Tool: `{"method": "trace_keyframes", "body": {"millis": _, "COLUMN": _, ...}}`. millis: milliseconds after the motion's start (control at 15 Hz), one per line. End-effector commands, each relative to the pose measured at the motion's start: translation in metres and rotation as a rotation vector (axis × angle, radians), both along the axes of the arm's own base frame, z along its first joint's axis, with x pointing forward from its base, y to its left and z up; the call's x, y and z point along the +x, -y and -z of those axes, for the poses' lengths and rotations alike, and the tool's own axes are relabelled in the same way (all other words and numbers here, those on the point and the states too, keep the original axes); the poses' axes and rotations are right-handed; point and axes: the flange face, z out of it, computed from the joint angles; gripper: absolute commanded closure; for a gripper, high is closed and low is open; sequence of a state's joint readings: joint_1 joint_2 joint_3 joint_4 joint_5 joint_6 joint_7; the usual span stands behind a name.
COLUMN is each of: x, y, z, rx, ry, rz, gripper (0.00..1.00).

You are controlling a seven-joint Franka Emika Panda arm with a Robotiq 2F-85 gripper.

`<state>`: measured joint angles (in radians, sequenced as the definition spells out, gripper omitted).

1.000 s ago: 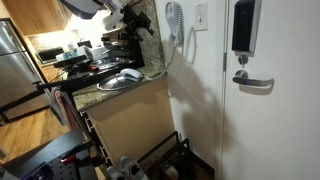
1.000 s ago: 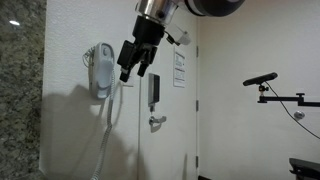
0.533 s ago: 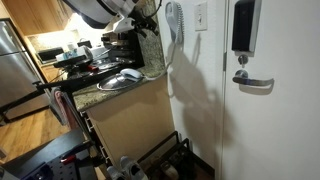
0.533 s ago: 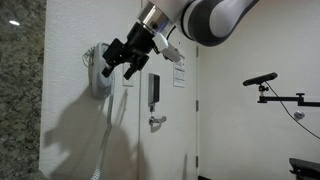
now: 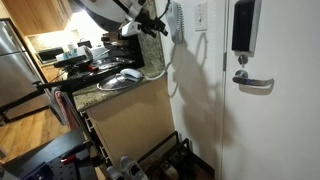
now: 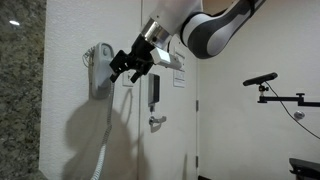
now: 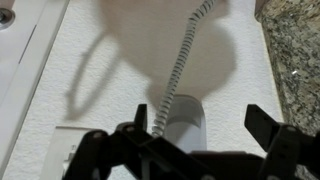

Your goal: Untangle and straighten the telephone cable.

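A white wall phone hangs on the white wall. It also shows in an exterior view (image 5: 176,20) and in the wrist view (image 7: 183,118). The telephone cable (image 6: 106,140), a thin whitish coiled cord, hangs down from it toward the counter. In the wrist view the cable (image 7: 180,62) runs away from the phone across the wall. My gripper (image 6: 127,68) is open and empty, just in front of the phone. In the wrist view its fingers (image 7: 200,122) straddle the phone end without touching it.
A granite counter (image 5: 125,88) with pans and appliances stands beside the wall corner. A door (image 5: 268,100) with a lever handle (image 5: 252,82) and keypad is beside the phone. A light switch (image 5: 201,15) sits near the phone. Shoes lie on the floor (image 5: 130,168).
My gripper has tilted and moved toward the phone, from above and beside it to right in front of it. The jaws stay open. The cable hangs as before.
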<state>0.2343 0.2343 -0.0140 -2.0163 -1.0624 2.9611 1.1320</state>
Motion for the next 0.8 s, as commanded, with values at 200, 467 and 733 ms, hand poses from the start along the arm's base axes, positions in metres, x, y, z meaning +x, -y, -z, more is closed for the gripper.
{"method": "trace_keyframes", "body": {"millis": 200, "x": 0.001, "y": -0.002, "z": -0.001, "rx": 0.0, "ry": 0.002, "rz": -0.002, "gripper": 0.0}}
{"method": "trace_keyframes", "body": {"millis": 467, "x": 0.004, "y": -0.002, "z": -0.001, "rx": -0.005, "ry": 0.006, "rz": 0.009, "gripper": 0.0}}
{"method": "trace_keyframes", "body": {"millis": 733, "x": 0.018, "y": -0.003, "z": 0.001, "rx": 0.001, "ry": 0.024, "rz": 0.012, "gripper": 0.0}}
